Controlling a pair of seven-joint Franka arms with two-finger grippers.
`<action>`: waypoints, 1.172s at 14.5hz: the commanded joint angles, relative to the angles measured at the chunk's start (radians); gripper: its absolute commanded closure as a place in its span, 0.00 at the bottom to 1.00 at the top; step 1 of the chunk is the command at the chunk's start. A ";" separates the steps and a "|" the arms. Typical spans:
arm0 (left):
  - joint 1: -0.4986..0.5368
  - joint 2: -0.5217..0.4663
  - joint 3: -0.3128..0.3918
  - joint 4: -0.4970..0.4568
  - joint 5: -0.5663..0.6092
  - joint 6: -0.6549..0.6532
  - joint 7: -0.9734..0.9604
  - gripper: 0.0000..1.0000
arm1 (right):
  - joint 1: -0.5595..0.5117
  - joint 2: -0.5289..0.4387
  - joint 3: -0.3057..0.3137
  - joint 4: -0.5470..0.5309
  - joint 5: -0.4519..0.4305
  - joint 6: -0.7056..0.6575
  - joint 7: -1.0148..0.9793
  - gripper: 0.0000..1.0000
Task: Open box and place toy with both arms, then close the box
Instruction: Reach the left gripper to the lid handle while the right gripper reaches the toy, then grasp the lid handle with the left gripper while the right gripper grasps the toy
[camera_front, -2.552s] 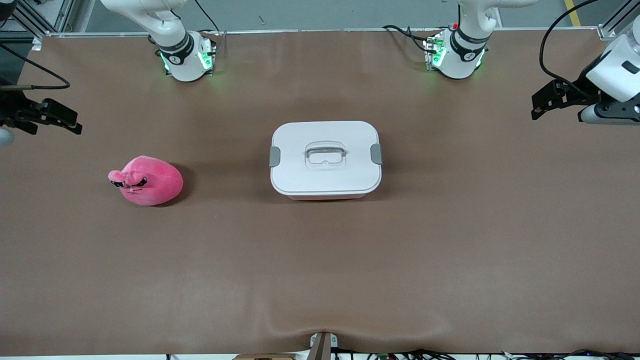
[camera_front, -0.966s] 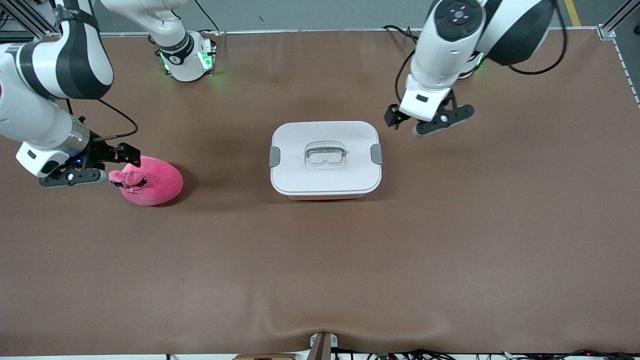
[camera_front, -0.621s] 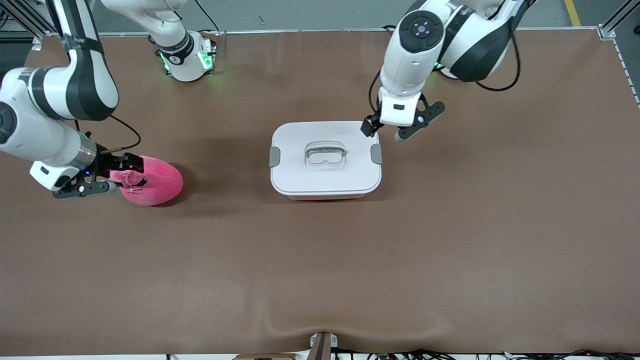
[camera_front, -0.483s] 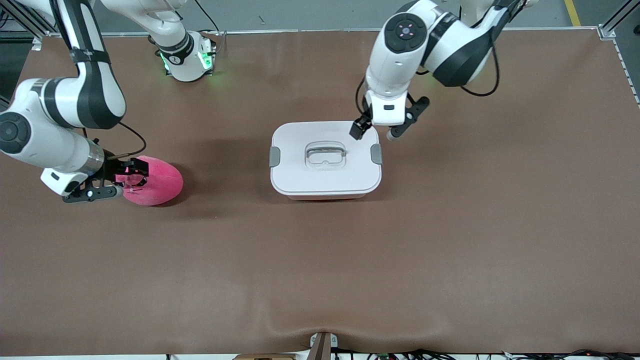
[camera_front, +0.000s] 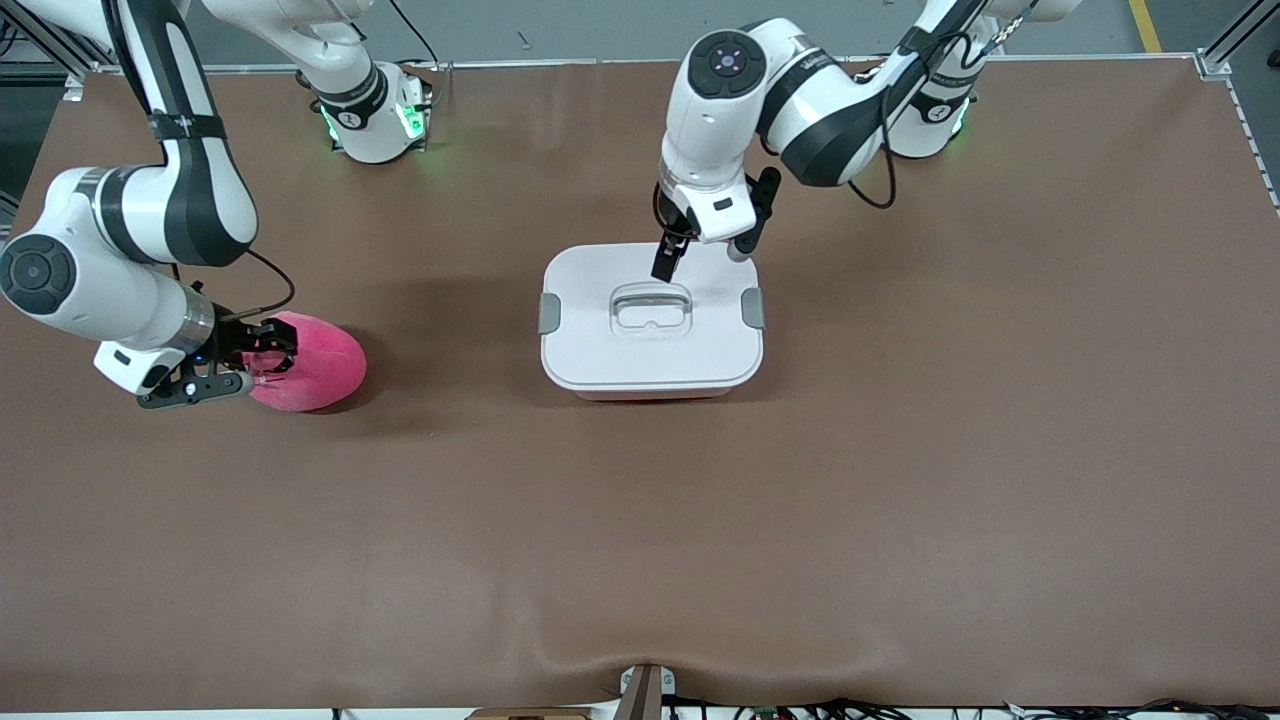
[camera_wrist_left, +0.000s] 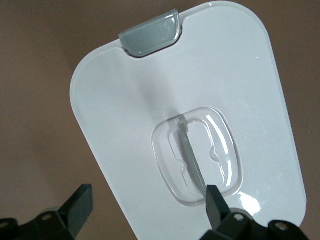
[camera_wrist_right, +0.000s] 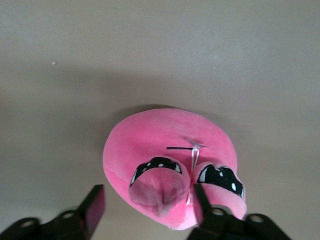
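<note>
Left gripper spread wide above box handle; right gripper gaping around toy. Risk: clips unlatched, lid jams.

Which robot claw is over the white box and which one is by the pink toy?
The left gripper is over the box, open above the lid's clear handle. The right gripper is down at the toy, open around its face.

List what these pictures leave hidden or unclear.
- Inside of the box: shut lid covers it, all views.
- Toy face, front view: right gripper covers it.
- Left gripper, left wrist view: fingers cut off by the edge.
- Second side clip, left wrist view: out of frame; one clip shows.
</note>
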 joint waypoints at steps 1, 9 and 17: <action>-0.042 0.100 0.000 0.088 0.130 0.011 -0.224 0.00 | -0.022 0.002 0.009 -0.047 -0.012 0.075 -0.012 0.32; -0.086 0.200 0.003 0.152 0.293 0.023 -0.524 0.29 | -0.048 -0.012 0.015 0.008 -0.011 0.020 -0.089 1.00; -0.085 0.233 0.006 0.160 0.342 0.023 -0.564 0.57 | -0.052 -0.081 0.018 0.114 -0.008 -0.161 -0.245 1.00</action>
